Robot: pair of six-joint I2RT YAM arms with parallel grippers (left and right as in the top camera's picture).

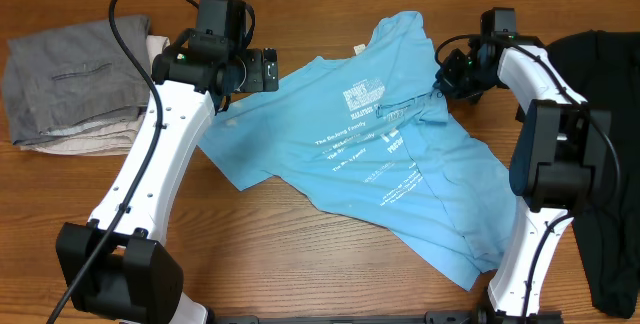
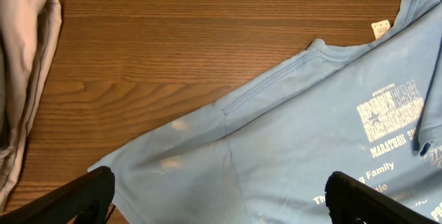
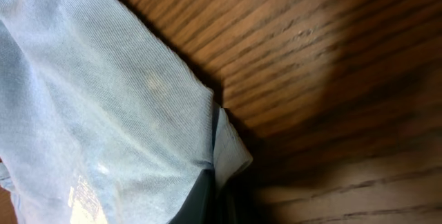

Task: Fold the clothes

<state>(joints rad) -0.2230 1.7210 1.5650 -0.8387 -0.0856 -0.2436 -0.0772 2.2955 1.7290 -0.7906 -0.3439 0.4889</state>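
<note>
Overhead straight down on whole table (image 1: pixel 300 264), left wrist angled from above, right wrist close-up, all sharing T-shirt (image 1: pixel 360 144)

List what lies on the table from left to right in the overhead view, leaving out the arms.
First the grey folded clothes, then the light blue T-shirt, then the black cloth at the right edge.

The T-shirt (image 1: pixel 380 154) lies on the table (image 1: pixel 300 254); folded trousers (image 1: pixel 75 79), perhaps, left; dark garment (image 1: pixel 610 164) right.
</note>
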